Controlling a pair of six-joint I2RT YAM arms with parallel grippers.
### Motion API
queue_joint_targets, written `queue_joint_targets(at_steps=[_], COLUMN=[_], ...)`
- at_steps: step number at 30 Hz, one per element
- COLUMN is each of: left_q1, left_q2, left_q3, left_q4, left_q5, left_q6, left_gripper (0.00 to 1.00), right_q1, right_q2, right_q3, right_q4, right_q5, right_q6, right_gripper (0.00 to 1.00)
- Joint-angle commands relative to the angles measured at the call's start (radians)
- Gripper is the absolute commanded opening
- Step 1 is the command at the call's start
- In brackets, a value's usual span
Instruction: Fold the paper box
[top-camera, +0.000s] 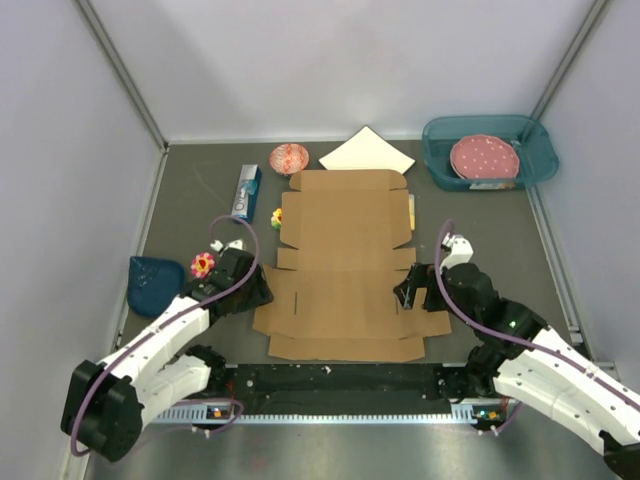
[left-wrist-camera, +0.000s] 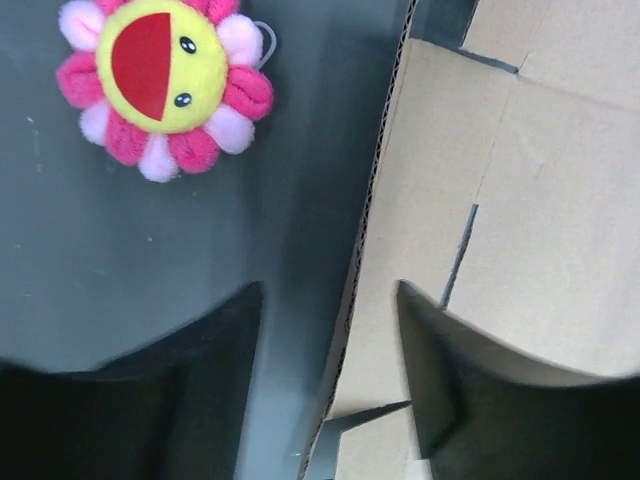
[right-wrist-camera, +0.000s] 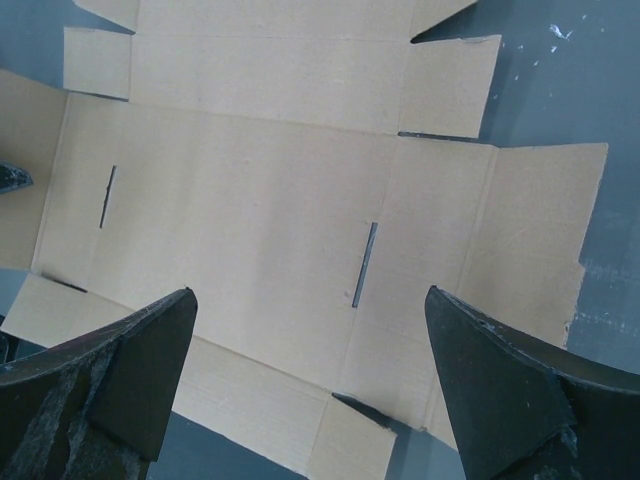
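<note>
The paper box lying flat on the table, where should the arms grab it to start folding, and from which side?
Probably take the paper box by its outer side flaps, coming in from the left and right. It lies flat, so only free edges can be pinched. The closing left gripper straddles the left flap's corrugated edge; the open right gripper hangs over the right side.

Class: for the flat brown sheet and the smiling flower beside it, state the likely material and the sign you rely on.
The paper box: corrugated cardboard, matte brown; the left wrist view shows fluting along its cut edge. The flower toy: probably plush fabric, with fuzzy pink petals and a soft-looking yellow face.
</note>
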Motion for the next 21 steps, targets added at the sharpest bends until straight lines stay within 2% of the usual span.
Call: queue_joint_targets(at_steps=[1, 3, 4, 7, 13, 17, 20, 21], left_q1=[-0.003, -0.003, -0.004, -0.004, -0.006, -0.004, -0.006, -0.006], left_q2=[0.004, 0.001, -0.002, -0.022, -0.04, -0.036, -0.013, -0.005], left_q3=[-0.012, -0.001, 0.007, 0.065, 0.281, 0.436, 0.529, 0.554], left_q4=[0.086, 0.091, 0.092, 0.084, 0.081, 0.152, 0.192, 0.212], left_q5=[0.067, 0.083, 0.089, 0.155, 0.244, 0.354, 0.478, 0.561], left_q6=[0.04, 0.055, 0.078, 0.127, 0.25, 0.341, 0.394, 0.402], left_gripper=[0.49, 0.28, 0.13, 0.0, 0.0, 0.0, 0.0, 0.0], right_q1=[-0.002, -0.002, -0.002, -0.002, -0.002, -0.004, -0.002, -0.002], right_q2=[0.007, 0.004, 0.004, 0.0, 0.002, 0.002, 0.0, 0.002], right_q3=[0.049, 0.051, 0.052, 0.075, 0.198, 0.349, 0.461, 0.486], right_q4=[0.016, 0.016, 0.016, 0.012, -0.022, -0.071, -0.123, -0.132], right_q5=[-0.01, -0.011, -0.013, -0.027, -0.066, -0.085, -0.1, -0.116], right_q6=[0.005, 0.008, 0.008, 0.009, -0.002, -0.035, -0.064, -0.069], right_gripper=[0.98, 0.98, 0.98, 0.97, 0.96, 0.96, 0.96, 0.96])
